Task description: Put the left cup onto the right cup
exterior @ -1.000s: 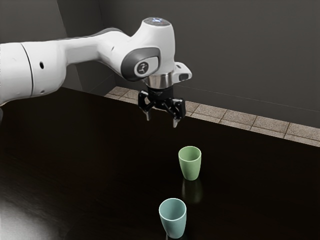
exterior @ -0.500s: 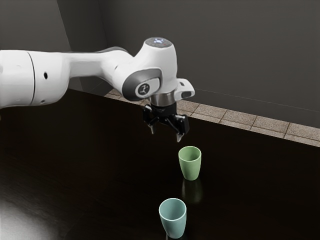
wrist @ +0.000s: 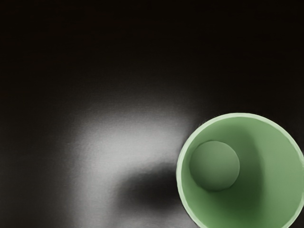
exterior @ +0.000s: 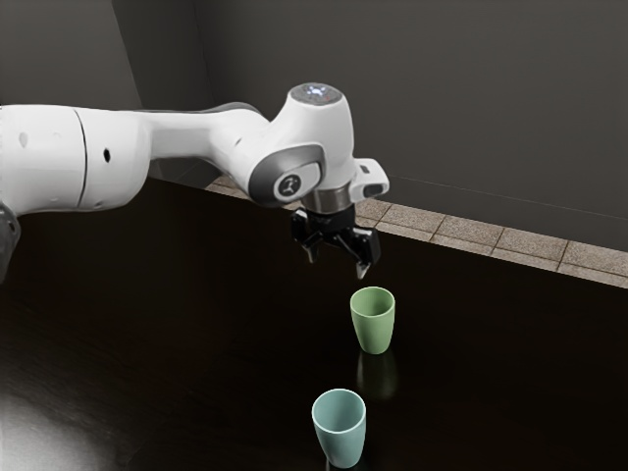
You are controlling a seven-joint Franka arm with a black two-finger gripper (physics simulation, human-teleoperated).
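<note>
Dim overall: near-black glossy table [exterior: 147, 324], grey wall [exterior: 471, 88] barely lit. Brightest on the white arm [exterior: 147, 157], lit from above and shaded along its underside. Pale tiled strip [exterior: 471, 233] catching some light behind the table. Faint mirror image of the green cup [exterior: 373, 319] on the tabletop just under its base; dull sheen at the exterior view's lower left corner. Wrist view: broad soft-edged glare patch on the table beside the green cup, a dark smudge of shadow within it. Cup interior unevenly lit, darker toward its floor.

Two cups: one green cup [exterior: 373, 319], one teal cup [exterior: 340, 427].
</note>
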